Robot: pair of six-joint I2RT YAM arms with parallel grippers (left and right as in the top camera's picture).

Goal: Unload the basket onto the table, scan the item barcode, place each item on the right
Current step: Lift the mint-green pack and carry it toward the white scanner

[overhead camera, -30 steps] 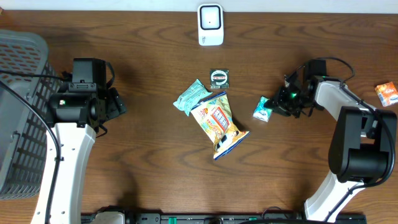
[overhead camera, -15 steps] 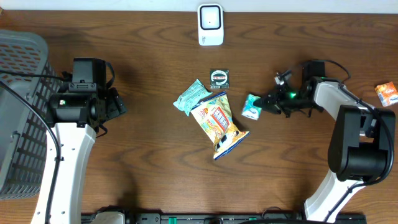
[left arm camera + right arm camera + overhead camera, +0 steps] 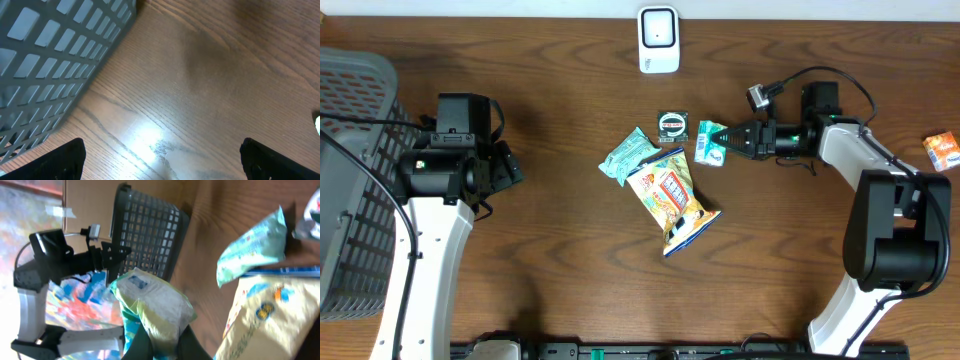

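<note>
**Right arm at mid-worktop.** My right gripper (image 3: 727, 141) is clamped on the small teal-and-white packet (image 3: 709, 143), near the middle of the worktop (image 3: 550, 270) and short of the white scanner (image 3: 658, 40) at the far edge. Just beside the packet lie a dark square sachet (image 3: 672, 124), a teal pouch (image 3: 628, 154) and a yellow snack bag (image 3: 672, 198). An orange packet (image 3: 942, 150) sits at the right edge and a grey basket (image 3: 350, 200) at the left. My left gripper (image 3: 162, 155) hangs spread wide over bare wood. I cannot make out a barcode, and the gripper hides the packet's right end.
</note>
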